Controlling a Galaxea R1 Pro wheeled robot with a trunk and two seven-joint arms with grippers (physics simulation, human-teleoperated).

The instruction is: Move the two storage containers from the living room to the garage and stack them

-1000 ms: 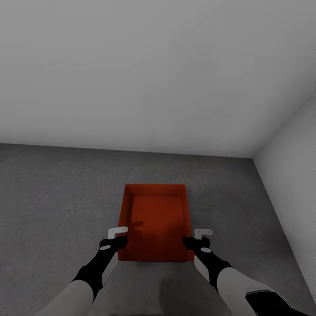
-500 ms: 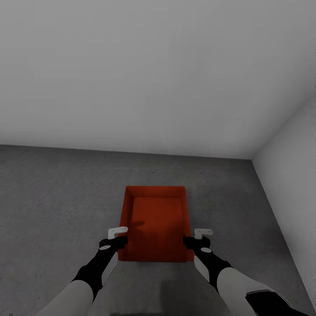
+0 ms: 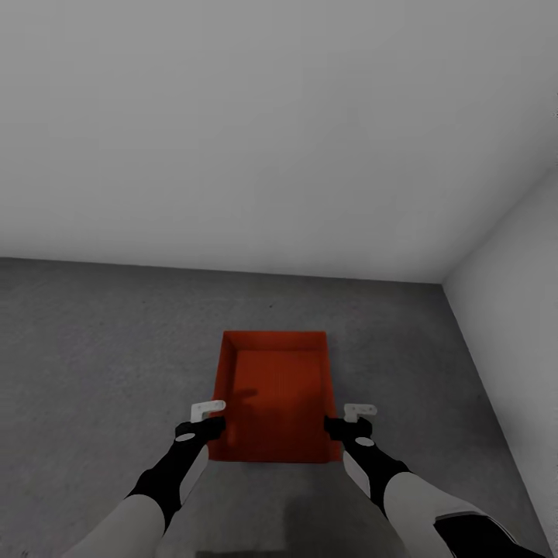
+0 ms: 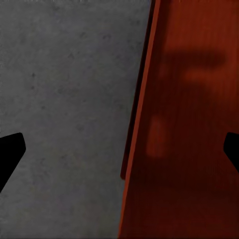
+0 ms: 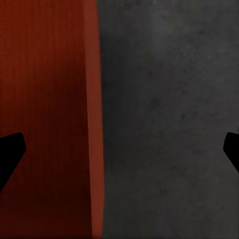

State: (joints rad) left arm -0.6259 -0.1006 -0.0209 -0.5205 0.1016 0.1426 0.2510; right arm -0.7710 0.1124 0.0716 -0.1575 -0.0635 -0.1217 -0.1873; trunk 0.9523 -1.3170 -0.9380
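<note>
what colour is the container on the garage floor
Orange-red, with a finely ribbed inside; the storage container shows best in the head view.

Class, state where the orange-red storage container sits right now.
In the head view the storage container sits low and centre on the grey concrete floor, between the left gripper and right gripper, near the pale walls' corner.
</note>
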